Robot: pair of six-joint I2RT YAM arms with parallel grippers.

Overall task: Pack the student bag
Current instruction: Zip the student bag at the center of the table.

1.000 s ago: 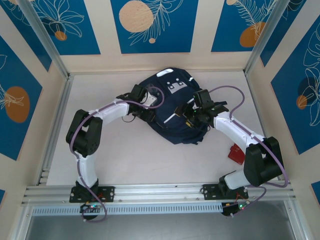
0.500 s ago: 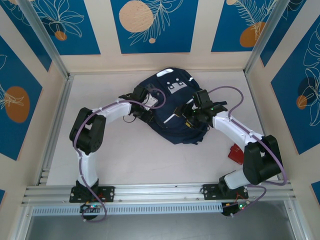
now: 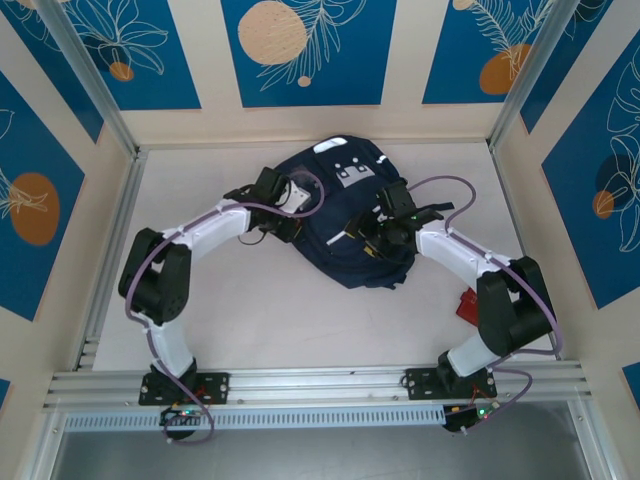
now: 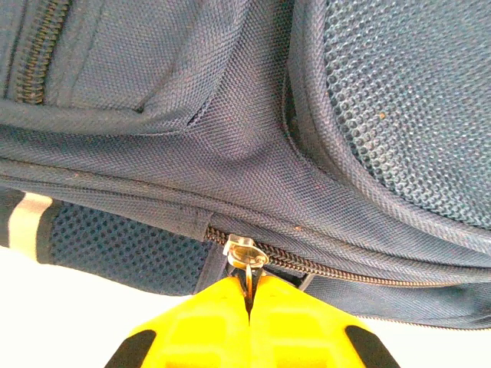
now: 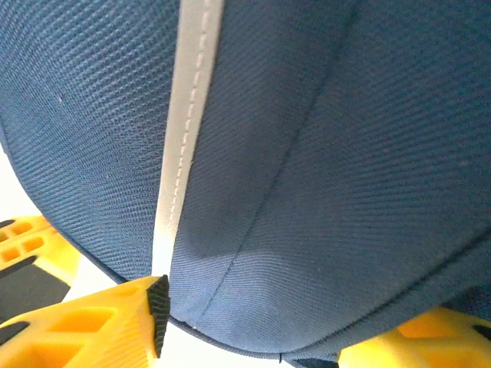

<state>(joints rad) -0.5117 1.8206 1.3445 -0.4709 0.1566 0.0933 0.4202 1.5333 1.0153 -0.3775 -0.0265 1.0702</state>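
Observation:
The student bag (image 3: pixel 345 262), dark navy with a light grey front patch (image 3: pixel 352 176), lies at the middle back of the table. My left gripper (image 3: pixel 290 226) is at the bag's left side. In the left wrist view its yellow fingers (image 4: pixel 199 318) are pressed together on the metal zipper pull (image 4: pixel 247 257) at the end of a zipper (image 4: pixel 360 277), so my left gripper (image 4: pixel 250 300) is shut on it. My right gripper (image 3: pixel 370 238) rests on the bag's right half. Its jaws stand apart with a bulge of navy fabric (image 5: pixel 307 230) and a white stripe (image 5: pixel 184 123) between them, so my right gripper (image 5: pixel 285 328) is open.
A small red object (image 3: pixel 470 306) lies on the table to the right, beside the right arm's elbow. Metal frame posts and patterned walls close in the table (image 3: pixel 260 310) on three sides. Bare tabletop lies in front of the bag.
My left gripper has closed onto the zipper pull, and its elbow has swung left. My right gripper has shifted slightly left over the bag and its jaws have narrowed.

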